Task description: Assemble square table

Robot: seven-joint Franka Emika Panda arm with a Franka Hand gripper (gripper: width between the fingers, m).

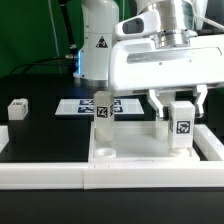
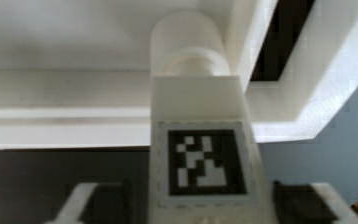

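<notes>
**Exterior view**
- Tool: I am seeing the gripper (image 1: pixel 178 108) opening around the first leg (image 1: pixel 182 126), which is standing upright with its tag facing the camera.
- First leg position: it is standing on the tabletop (image 1: pixel 135 150), on the side toward the exterior view's right. Its lower end is touching the tabletop.
- Second leg (image 1: pixel 102 112): it is standing upright at the tabletop's far edge, toward the exterior view's left.
- Socket (image 1: pixel 103 152): it is lying open in the tabletop's near corner, in front of the second leg.
- Third leg (image 1: pixel 17 108): it is resting on the black table (image 1: pixel 40 135), well apart from the tabletop toward the exterior view's left.
- Fence (image 1: pixel 50 176): it is running along the tabletop's near edge.
- Marker board (image 1: pixel 78 105): it is lying behind the tabletop.

**Wrist view**
- Tool: I am watching the fingers (image 2: pixel 91 205) open on either side of the first leg (image 2: pixel 202 150).
- First leg: its tag is facing the camera and its rounded end is pointing at white surfaces. I cannot tell tabletop from fence there.
</notes>
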